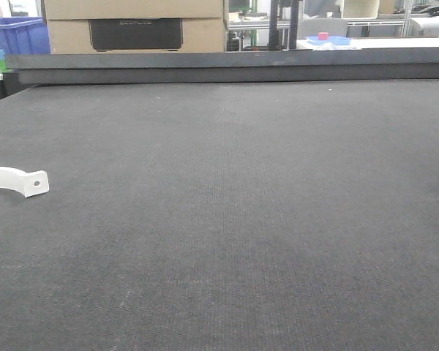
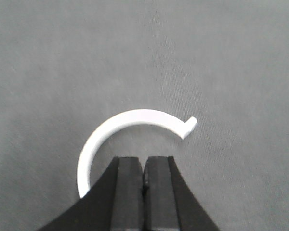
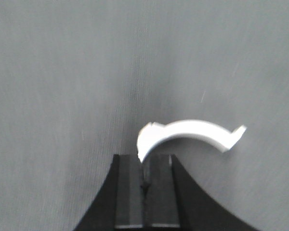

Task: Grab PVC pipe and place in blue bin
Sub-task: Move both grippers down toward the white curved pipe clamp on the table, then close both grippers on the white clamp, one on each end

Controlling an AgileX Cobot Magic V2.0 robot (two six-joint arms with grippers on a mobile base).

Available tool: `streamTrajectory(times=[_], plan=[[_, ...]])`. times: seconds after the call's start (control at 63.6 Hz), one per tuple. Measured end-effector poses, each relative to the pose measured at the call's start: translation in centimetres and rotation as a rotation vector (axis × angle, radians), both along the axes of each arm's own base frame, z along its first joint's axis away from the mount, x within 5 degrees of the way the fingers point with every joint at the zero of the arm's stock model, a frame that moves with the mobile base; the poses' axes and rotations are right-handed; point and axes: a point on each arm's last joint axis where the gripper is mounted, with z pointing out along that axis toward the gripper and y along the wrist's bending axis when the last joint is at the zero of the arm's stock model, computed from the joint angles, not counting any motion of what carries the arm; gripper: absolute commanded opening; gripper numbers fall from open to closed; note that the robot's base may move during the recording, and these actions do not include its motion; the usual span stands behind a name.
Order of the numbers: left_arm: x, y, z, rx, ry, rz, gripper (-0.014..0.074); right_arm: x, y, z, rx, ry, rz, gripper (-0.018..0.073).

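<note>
PVC pipe [image 3: 192, 129], a white curved strip, caught by one end at the very tips of the right hand [image 3: 143, 156]. Dark fingers [image 3: 127, 192] pressed almost together, only a thin seam between, a sliver of white wedged in it. Rest of the strip arching away to the right over the grey bench [image 3: 62, 72], blurred; lifted or lying flat, not clear.

Left hand [image 2: 143, 161] closed tight, finger against finger, nothing gripped. Just beyond its tips a second PVC pipe [image 2: 130, 118], C-shaped, flat on the bench, its lower left end hidden behind the fingers.

From the front, only a dark bit of the right gripper in view, at the right edge. White curved piece [image 1: 11, 178] on the bench at the left edge, cut off by the frame. Farther back, a cardboard box [image 1: 132, 22] and the blue bin [image 1: 14, 36], partly out of frame.
</note>
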Motion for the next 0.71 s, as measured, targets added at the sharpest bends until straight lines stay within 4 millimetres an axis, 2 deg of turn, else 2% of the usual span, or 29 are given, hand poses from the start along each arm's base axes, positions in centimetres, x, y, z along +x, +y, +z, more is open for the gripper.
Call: streamTrajectory(times=[0.236, 0.472, 0.55, 0.708], plan=[[0.8, -0.5, -1.9, -0.066, 0.183, -0.015, -0.0111, 1.1, 0.4, -2.4, 0.128, 0.199, 0.002, -0.0168], [0.4, -0.7, -2.3, -0.085, 0.250, -0.025, -0.0111, 3.2, 0.0, -2.4, 0.154, 0.295, 0.011, -0.0148], [0.3, -0.7, -2.3, -0.087, 0.259, -0.026, -0.0111, 4.2, -0.2, -2.4, 0.160, 0.318, 0.011, -0.0065], [0.2, -0.7, -2.4, -0.089, 0.279, -0.029, -0.0111, 5.6, -0.4, -3.1, 0.176, 0.385, 0.014, 0.0212]])
